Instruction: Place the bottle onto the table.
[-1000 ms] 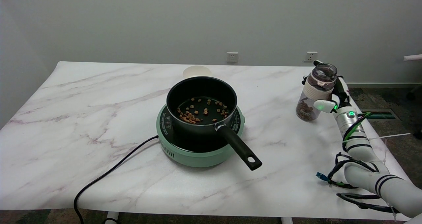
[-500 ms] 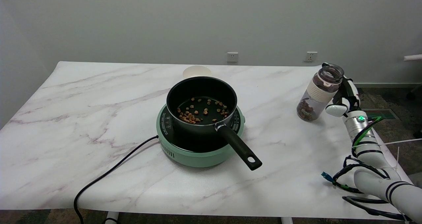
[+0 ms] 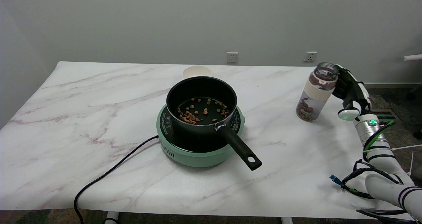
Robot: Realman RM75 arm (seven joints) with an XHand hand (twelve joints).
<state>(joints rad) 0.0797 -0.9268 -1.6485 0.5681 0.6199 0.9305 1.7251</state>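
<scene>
The clear bottle [image 3: 315,93], lidless, with a white band and brown bits inside, has its base on the marble table [image 3: 99,95] near the right edge and leans a little to the right. My right hand [image 3: 350,91] is just right of it with fingers spread. The fingertips [image 3: 339,70] lie close beside the bottle's neck; I cannot tell whether they touch it. The thumb is well away from the bottle, so nothing is gripped.
A green hotplate [image 3: 199,151] sits mid-table, carrying a black pot [image 3: 201,100] with brown bits; its handle [image 3: 240,148] points to the front right. A black cord [image 3: 108,173] runs off the front left. A white disc [image 3: 196,71] lies behind the pot.
My right hand has let go of the bottle and drawn away to the right. The bottle has stayed at the same spot, still leaning slightly.
</scene>
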